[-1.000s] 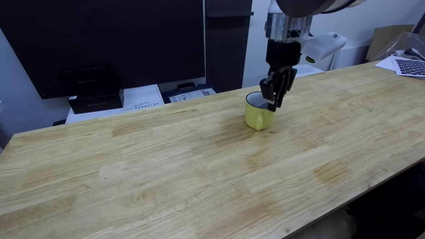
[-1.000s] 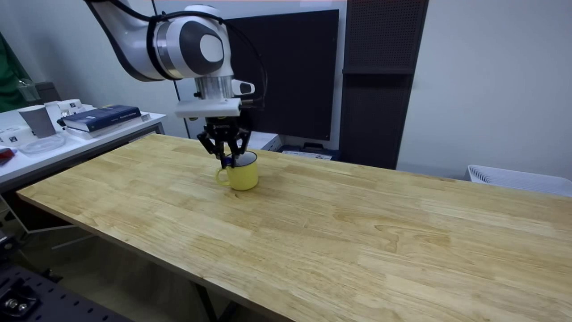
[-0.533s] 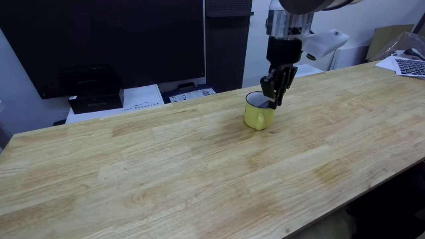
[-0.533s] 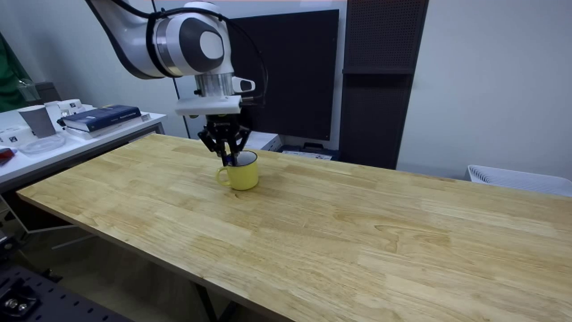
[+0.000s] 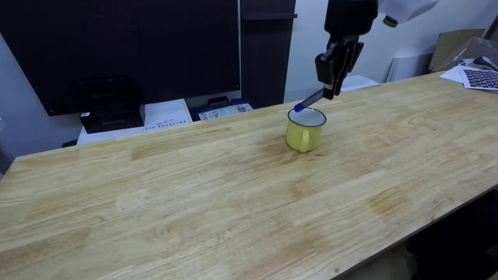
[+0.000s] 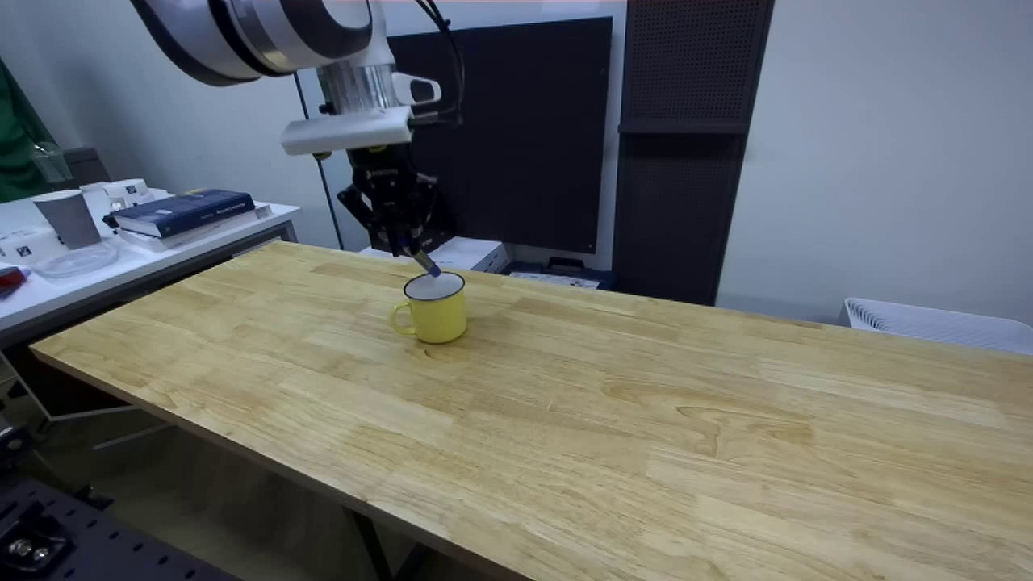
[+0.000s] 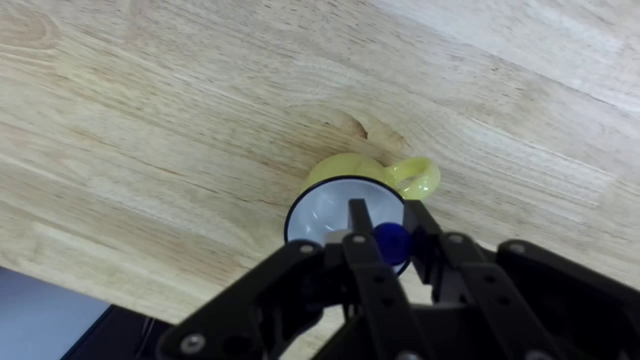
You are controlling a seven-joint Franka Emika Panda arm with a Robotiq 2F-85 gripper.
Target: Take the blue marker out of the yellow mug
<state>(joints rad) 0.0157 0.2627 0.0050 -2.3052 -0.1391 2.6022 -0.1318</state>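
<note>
The yellow mug stands upright on the wooden table in both exterior views. In the wrist view its pale inside and dark rim lie below the fingers. My gripper is above the mug and shut on the blue marker. The marker is tilted, with a greyish body and a blue lower end, which appears just above the mug's opening. It also hangs from the gripper in an exterior view. In the wrist view the marker's round blue end sits between the fingers.
The wooden table runs along a dark board. A white side table holds a blue book and a grey cup. A keyboard lies at the table's far end.
My gripper has risen, lifting the marker up out of the mug. Earlier its fingertips were at the mug's rim. The mug has not moved.
</note>
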